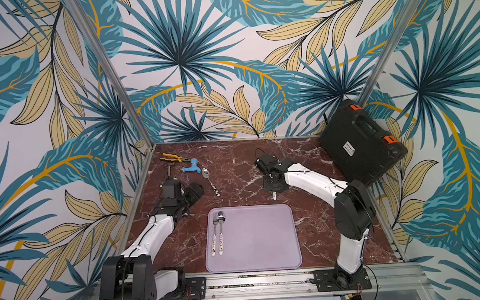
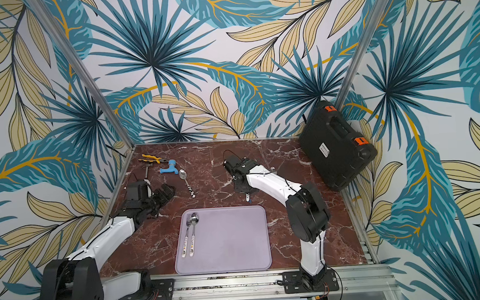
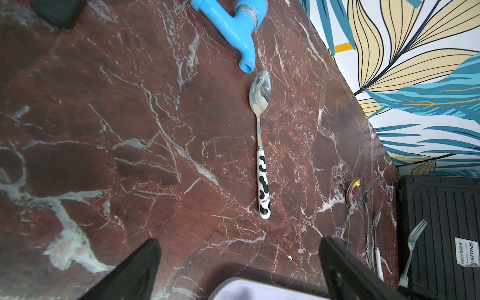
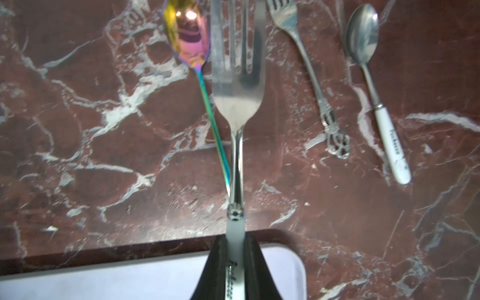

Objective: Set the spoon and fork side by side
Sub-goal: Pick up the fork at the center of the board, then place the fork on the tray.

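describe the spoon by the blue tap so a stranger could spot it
Beyond the lilac tray, far left, sits a blue tap. The spoon lies with its bowl by the spout; no other handle here has its black-on-white cow patches.

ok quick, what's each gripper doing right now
left gripper: open, holding nothing
right gripper: closed on the white-handled fork
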You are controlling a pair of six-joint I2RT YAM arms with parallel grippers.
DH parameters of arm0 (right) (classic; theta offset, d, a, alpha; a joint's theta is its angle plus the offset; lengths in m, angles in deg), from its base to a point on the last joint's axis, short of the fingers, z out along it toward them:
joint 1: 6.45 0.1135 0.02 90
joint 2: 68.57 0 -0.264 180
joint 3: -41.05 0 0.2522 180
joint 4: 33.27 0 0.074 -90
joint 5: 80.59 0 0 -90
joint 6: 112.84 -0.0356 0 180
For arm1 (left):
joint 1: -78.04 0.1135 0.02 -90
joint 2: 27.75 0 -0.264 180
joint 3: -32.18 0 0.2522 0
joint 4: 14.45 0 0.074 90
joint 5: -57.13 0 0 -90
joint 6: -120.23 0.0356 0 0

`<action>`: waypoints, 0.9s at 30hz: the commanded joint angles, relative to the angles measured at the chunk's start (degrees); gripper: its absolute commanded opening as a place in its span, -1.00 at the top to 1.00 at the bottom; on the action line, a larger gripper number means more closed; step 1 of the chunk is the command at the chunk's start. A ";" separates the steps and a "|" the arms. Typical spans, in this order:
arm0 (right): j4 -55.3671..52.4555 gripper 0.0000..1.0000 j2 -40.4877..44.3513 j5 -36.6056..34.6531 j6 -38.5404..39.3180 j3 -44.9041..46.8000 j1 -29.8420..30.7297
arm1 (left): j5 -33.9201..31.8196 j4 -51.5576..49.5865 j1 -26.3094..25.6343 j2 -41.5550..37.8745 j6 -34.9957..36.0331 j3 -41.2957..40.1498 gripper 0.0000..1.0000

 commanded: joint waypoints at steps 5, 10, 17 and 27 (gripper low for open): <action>0.81 1.00 1.55 2.29 -11.10 4.95 10.91 | -0.18 0.41 0.41 -0.77 0.33 -0.72 -1.00; 3.35 1.00 -0.50 5.02 -16.91 4.91 17.46 | 0.43 0.27 0.41 -0.85 0.17 -0.71 -1.00; 9.17 1.00 -4.94 8.70 -22.51 4.27 22.91 | 0.39 -0.04 0.45 -2.08 0.08 -0.84 -1.00; 10.58 1.00 -10.49 10.04 -25.22 0.95 25.89 | 0.35 -0.32 0.40 -2.61 -0.02 -0.90 -1.00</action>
